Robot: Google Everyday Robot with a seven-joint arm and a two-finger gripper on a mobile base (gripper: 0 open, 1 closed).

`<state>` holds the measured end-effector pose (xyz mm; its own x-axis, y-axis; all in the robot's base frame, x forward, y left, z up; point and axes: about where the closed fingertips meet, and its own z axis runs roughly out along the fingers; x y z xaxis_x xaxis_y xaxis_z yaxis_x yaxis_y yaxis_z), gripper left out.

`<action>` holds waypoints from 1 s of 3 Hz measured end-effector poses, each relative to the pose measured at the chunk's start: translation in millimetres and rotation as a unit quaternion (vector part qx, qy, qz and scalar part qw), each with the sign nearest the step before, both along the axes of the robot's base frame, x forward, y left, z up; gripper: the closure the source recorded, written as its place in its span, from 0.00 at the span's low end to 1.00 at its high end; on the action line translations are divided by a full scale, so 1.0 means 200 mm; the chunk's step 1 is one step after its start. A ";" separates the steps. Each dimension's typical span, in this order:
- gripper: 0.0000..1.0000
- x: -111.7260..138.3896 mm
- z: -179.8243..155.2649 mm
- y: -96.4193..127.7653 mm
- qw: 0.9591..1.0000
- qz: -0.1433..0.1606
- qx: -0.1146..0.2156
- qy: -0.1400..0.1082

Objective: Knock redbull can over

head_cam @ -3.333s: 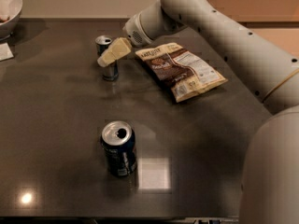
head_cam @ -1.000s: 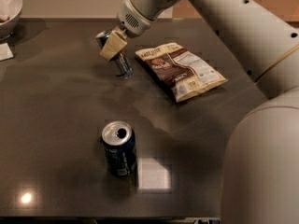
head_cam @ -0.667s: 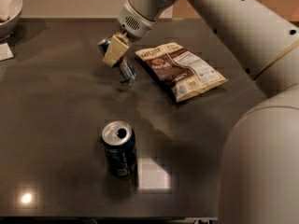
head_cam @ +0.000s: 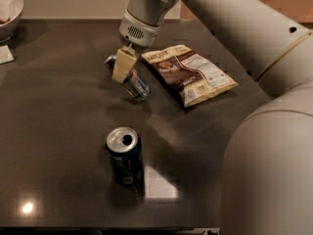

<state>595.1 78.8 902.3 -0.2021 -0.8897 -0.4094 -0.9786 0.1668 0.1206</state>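
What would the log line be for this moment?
gripper: at redbull can | redbull can: tilted far over, beside chip bag | soda can: upright

Blue-silver redbull can point(head_cam: 137, 85), tipped far over, gripper point(head_cam: 122, 68) overlapping it

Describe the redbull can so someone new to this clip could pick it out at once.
On the dark table, look just left of the snack bag, under the gripper at the arm's end. The redbull can is the slim blue-and-silver one tipped over there, partly behind the gripper. The soda can nearer the camera is wider, dark navy and upright.
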 end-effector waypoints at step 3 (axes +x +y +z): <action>0.37 -0.05 -0.14 0.00 0.994 0.061 -0.088 0.007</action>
